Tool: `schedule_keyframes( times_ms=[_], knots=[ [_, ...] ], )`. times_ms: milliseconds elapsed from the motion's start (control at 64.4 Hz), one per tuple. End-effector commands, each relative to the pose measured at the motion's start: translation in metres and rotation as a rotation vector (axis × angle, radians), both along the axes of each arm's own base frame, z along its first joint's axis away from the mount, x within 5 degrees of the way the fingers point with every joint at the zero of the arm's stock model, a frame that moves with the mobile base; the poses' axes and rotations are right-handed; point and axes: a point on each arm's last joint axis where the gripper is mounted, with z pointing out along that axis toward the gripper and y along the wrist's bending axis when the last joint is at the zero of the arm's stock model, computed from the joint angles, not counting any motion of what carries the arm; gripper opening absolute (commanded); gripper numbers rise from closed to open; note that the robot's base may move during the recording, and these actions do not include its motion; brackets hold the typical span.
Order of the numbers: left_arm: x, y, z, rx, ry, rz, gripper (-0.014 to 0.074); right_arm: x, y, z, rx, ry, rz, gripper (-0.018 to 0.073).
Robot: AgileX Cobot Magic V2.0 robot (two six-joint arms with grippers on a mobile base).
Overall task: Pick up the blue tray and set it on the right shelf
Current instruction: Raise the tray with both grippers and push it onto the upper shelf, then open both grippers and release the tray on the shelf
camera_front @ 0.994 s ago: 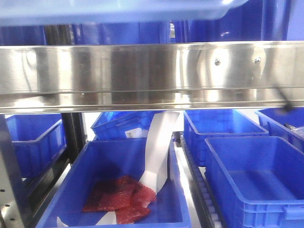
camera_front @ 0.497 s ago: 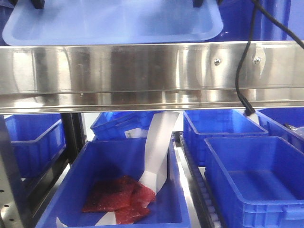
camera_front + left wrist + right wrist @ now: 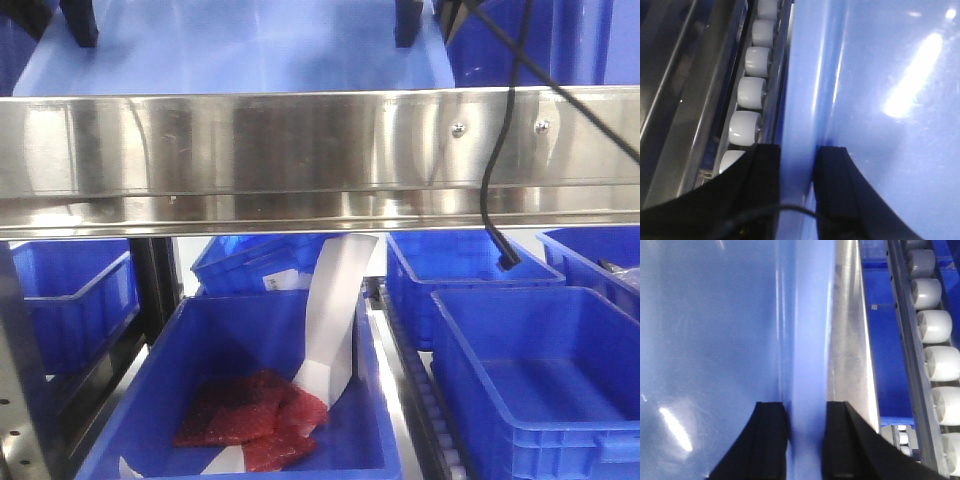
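Note:
The light-blue tray [image 3: 240, 45] shows above and behind the steel front rail of the right shelf [image 3: 300, 150]; whether it rests on the shelf cannot be told. My left gripper [image 3: 55, 25] is shut on the tray's left rim. In the left wrist view the gripper [image 3: 799, 170] has one finger on each side of the rim of the tray [image 3: 880, 75]. My right gripper [image 3: 428, 25] is shut on the tray's right rim. In the right wrist view the gripper [image 3: 805, 430] straddles the rim of the tray [image 3: 715, 340] the same way.
A black cable [image 3: 500, 180] hangs across the rail at the right. White rollers [image 3: 752, 92] run beside the tray on the left, and more rollers [image 3: 940, 325] on the right. Below stand deep dark-blue bins [image 3: 540, 370]; one [image 3: 250, 340] holds a red bag [image 3: 250, 410] and a white paper strip [image 3: 335, 310].
The tray has come down from the top edge of the view to just behind the rail, with both grippers still on it. The black cable has swung left.

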Motion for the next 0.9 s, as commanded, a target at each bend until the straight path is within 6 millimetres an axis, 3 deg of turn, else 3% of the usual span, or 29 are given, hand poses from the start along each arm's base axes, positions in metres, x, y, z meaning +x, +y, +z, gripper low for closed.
schedule_keyframes(
  times_ms=[0, 124, 249, 559, 777, 885],
  knots=[
    [-0.007, -0.014, 0.037, -0.165, -0.153, -0.028, 0.012, -0.012, 0.013, 0.043, 0.18, -0.151, 0.06, 0.0375],
    [-0.007, -0.012, 0.037, -0.131, -0.162, -0.028, 0.0313, -0.012, 0.012, 0.043, 0.174, -0.156, 0.058, 0.0545],
    [-0.006, -0.01, 0.038, -0.091, -0.175, -0.029, 0.0449, -0.01, 0.009, 0.043, 0.142, -0.171, 0.053, 0.0575],
    [-0.006, 0.002, 0.036, 0.066, -0.168, -0.008, 0.0453, -0.01, 0.003, 0.042, 0.063, -0.172, 0.041, 0.0575],
    [-0.006, 0.001, 0.035, 0.049, -0.153, -0.005, 0.045, -0.01, 0.003, 0.042, 0.064, -0.172, 0.04, 0.0571],
    [-0.007, -0.001, 0.034, 0.001, -0.14, 0.006, 0.0356, -0.01, 0.003, 0.042, 0.064, -0.172, 0.04, 0.0505]
  ],
)
